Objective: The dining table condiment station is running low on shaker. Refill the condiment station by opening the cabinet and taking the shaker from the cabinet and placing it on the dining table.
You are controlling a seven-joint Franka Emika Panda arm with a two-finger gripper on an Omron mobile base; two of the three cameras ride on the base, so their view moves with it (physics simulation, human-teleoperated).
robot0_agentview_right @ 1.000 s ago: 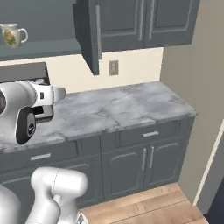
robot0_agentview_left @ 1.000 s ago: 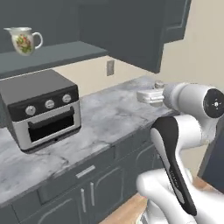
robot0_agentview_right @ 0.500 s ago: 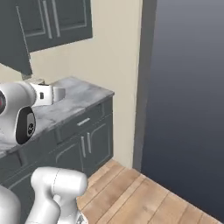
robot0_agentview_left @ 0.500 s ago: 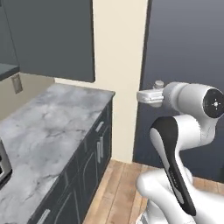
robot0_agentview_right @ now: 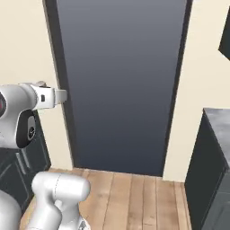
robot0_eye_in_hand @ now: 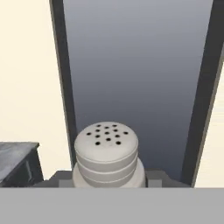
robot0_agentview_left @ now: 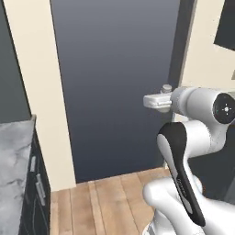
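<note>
Shaker (robot0_eye_in_hand: 106, 153), a small grey-beige cylinder with a narrower perforated cap, sits at 6 o'clock in the hand view, its holed top facing the camera and its body sunk between the dark finger tips of the white two-finger gripper (robot0_eye_in_hand: 109, 177). The jaws are closed in against its sides and hold it upright; the tips show as dark blocks at 8 and 4 o'clock of the shaker's base. In the left base view the shaker's cap (robot0_agentview_left: 167, 87) pokes up at 12 o'clock above the gripper (robot0_agentview_left: 151, 101), which reaches toward 9 o'clock from the white Franka arm with dark joints (robot0_agentview_left: 183, 151). In the right base view the gripper (robot0_agentview_right: 62, 95) points toward 3 o'clock, and the cap is a small nub (robot0_agentview_right: 41, 83) on top of the hand.

Beyond the shaker stands a tall dark blue-grey doorway (robot0_eye_in_hand: 135, 74) with dark frames, set in a cream wall (robot0_eye_in_hand: 26, 78). A grey veined marble counter corner (robot0_eye_in_hand: 15, 153) lies at 9 o'clock of the shaker. Light wooden plank floor (robot0_agentview_right: 134, 197) runs below the doorway.
</note>
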